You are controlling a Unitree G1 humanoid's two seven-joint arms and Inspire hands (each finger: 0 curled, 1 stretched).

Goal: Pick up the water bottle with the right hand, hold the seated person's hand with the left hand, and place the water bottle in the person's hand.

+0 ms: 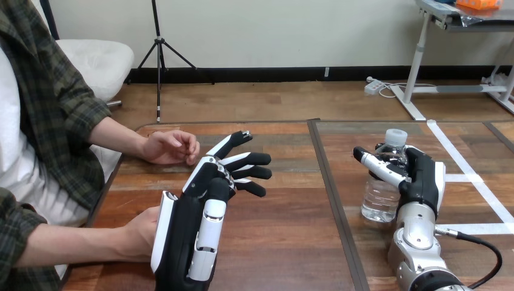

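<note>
The brown wooden plank surface [285, 242] is lying open between both hands. The black-and-white left hand [209, 182] is spreading released fingers near the person's upper hand [170, 147]. The right hand [424, 182] is grasping the clear plastic water bottle [380, 200], upright on the surface's right half.

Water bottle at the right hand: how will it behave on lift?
Water bottle looks thin, clear plastic: probably dents if squeezed. Tall, narrow, upright: may tip if nudged. Smooth wall could slip in the right hand.

One water bottle [380, 203], two robot hands [203, 194] [424, 179], two person's hands [170, 147] [140, 235]
</note>
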